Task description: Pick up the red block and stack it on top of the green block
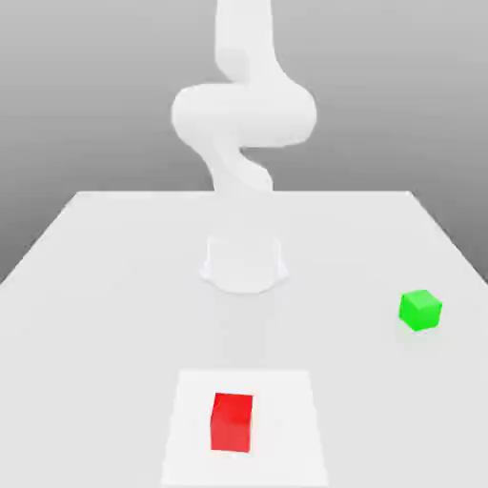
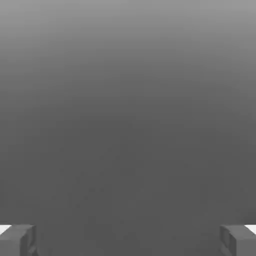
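Note:
The red block [image 1: 232,421] rests on the table near its front edge, in the middle of the exterior view. Farther back, toward the exterior view's right, the green block [image 1: 420,310] stands on the table, well apart from the red one. In the hand view my gripper [image 2: 128,241] is open: its two grey fingertips [image 2: 17,241] stand far apart with nothing between them, and plain grey background lies beyond. Neither block is touched by anything.
The white arm [image 1: 243,114] rises from its round base [image 1: 244,263] at the middle of the pale table [image 1: 105,286] and curves upward. A brighter square patch [image 1: 286,400] lies on the table around the red block.

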Controlling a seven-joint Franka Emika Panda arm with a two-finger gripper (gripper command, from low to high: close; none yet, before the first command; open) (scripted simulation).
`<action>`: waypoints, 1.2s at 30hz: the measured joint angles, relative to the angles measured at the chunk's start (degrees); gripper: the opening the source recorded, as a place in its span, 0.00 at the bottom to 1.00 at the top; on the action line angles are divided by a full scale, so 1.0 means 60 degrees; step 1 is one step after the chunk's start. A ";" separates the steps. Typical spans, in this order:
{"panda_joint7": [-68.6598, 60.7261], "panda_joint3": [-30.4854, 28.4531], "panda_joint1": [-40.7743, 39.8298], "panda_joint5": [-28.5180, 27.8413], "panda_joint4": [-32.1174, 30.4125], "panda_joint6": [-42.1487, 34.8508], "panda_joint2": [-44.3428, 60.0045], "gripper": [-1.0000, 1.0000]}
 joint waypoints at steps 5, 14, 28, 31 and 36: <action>0.0106 -0.0005 -0.0064 -0.0021 -0.0680 0.0881 0.1789 0.50; 0.0269 -0.0028 -0.0170 -0.0028 -0.1864 0.2411 0.4907 0.50; 0.0361 -0.0041 -0.0256 0.0047 -0.2653 0.5432 0.9642 0.00; 0.0369 -0.0039 -0.0258 0.0038 -0.2653 0.5432 0.9641 0.00; 0.0384 -0.0024 -0.0275 0.0020 -0.2688 0.5244 0.9418 0.00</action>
